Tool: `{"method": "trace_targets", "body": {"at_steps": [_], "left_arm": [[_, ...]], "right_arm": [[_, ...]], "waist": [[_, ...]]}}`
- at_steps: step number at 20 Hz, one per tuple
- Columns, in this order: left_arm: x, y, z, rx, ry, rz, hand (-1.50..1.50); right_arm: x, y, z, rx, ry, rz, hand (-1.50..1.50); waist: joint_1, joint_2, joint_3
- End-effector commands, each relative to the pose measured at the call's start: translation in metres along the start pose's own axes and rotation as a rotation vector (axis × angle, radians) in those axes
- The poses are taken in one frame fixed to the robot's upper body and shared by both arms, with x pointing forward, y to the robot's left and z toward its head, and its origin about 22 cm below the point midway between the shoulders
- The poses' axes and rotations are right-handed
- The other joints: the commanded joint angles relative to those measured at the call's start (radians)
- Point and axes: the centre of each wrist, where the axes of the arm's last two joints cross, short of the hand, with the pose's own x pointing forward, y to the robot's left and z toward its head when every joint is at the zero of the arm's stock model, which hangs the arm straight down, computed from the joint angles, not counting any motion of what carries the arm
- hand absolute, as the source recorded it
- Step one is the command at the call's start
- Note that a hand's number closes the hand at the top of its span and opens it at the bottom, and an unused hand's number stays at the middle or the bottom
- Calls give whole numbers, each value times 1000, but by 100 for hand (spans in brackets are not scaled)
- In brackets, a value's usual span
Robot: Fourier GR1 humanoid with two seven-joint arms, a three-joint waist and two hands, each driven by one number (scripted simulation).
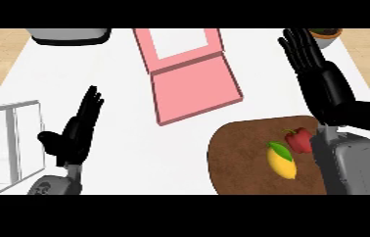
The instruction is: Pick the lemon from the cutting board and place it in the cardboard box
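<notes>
— Where does the lemon (282, 163) lie?
— On the round, dark-brown cutting board (239, 157) at the lower right of the white tabletop: a yellow, oval fruit with a green leaf at its upper end, lying lengthwise and untouched, near the board's middle.
— And the cardboard box (194, 79)?
— Pink, shallow and open, it sits flat near the middle of the tabletop, up and left of the board and just apart from its edge. Its lid is folded back toward the far side, and the whole box is turned slightly askew. Nothing shows inside its tray.
</notes>
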Motion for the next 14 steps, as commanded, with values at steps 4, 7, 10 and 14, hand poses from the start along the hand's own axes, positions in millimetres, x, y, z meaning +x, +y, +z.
{"method": "trace_targets", "body": {"at_steps": [4,7,10,14], "left_arm": [[8,74,-3,162,30,-347,0],[3,75,1,148,85,-360,0],[10,94,-1,191,85,-450,0],[22,104,-11,216,94,-473,0]], "right_arm": [[-42,-1,34,386,131,-179,-150],[47,-17,-8,621,-150,312,-150],[-6,-36,35,825,40,307,-150],[-67,-82,83,716,17,-105,-150]], "waist": [[32,-5,11],[52,-70,-4],[30,0,17],[34,8,16]]}}
